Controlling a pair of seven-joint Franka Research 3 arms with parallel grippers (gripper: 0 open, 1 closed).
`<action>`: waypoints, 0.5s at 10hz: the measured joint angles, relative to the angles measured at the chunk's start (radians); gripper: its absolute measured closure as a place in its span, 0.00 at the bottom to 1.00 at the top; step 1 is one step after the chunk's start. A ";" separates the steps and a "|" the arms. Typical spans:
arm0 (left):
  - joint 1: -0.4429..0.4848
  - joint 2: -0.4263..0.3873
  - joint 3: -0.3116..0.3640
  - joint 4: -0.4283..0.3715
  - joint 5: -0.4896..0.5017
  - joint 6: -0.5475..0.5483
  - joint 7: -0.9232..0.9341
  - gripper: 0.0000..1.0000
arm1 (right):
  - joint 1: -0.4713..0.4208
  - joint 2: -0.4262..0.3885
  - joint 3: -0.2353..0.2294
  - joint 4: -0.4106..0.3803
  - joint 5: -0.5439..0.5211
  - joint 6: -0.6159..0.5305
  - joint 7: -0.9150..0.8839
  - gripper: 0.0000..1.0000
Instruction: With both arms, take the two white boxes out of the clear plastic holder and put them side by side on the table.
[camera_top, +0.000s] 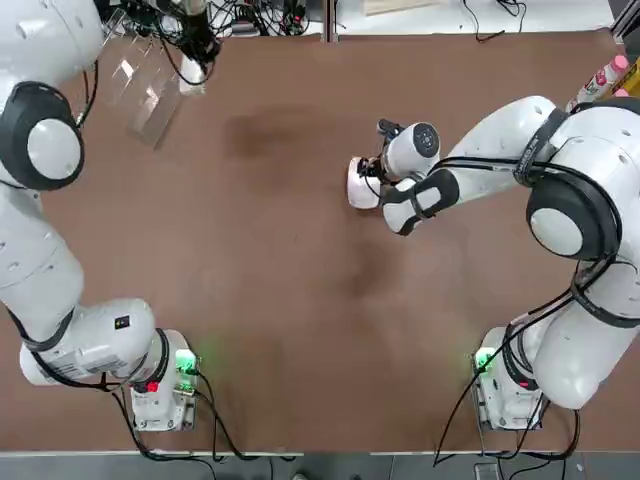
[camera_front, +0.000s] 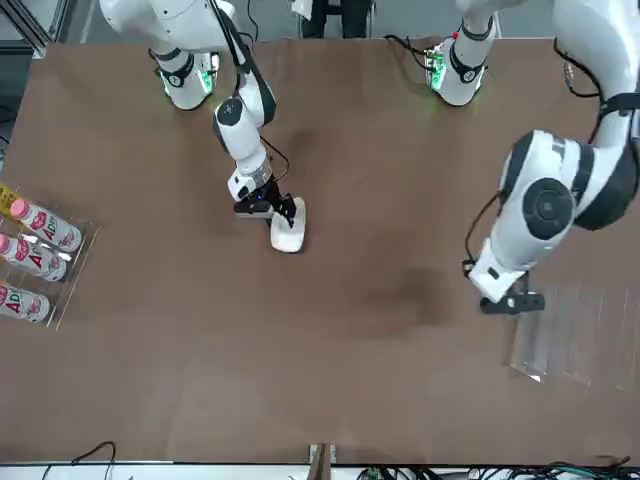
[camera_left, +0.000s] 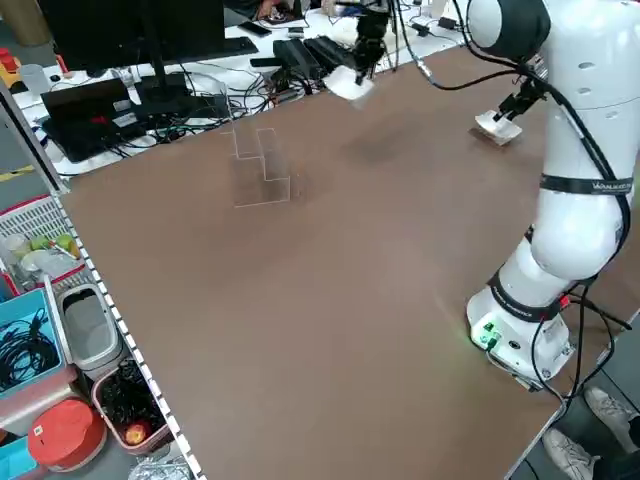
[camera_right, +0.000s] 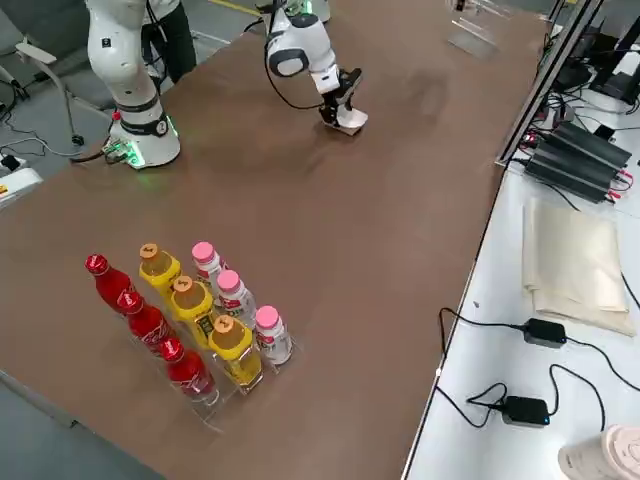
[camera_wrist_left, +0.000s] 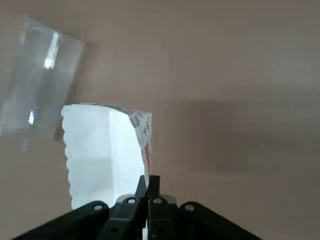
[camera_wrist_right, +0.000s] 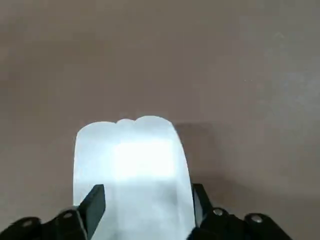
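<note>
Meanwhile, white box (camera_top: 362, 183) flat, lengthwise toward holder (camera_top: 145, 95)

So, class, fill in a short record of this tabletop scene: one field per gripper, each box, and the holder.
left gripper: shut on a white box, above the table's far left corner
left box: held off the table
right gripper: fingers either side of the other white box, mid-table
right box: on the table
clear plastic holder: far left, no boxes in it
</note>
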 joint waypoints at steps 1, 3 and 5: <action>-0.026 0.006 -0.011 -0.001 -0.016 -0.001 -0.063 0.98 | 0.000 0.003 -0.003 0.000 0.000 0.000 0.000 0.21; -0.070 0.011 -0.014 -0.001 -0.038 -0.001 -0.129 0.98 | 0.000 0.007 -0.005 0.001 0.000 0.000 0.000 0.23; -0.075 0.013 -0.014 -0.001 -0.066 -0.001 -0.140 0.98 | 0.000 0.013 -0.010 0.003 -0.001 0.000 -0.001 0.34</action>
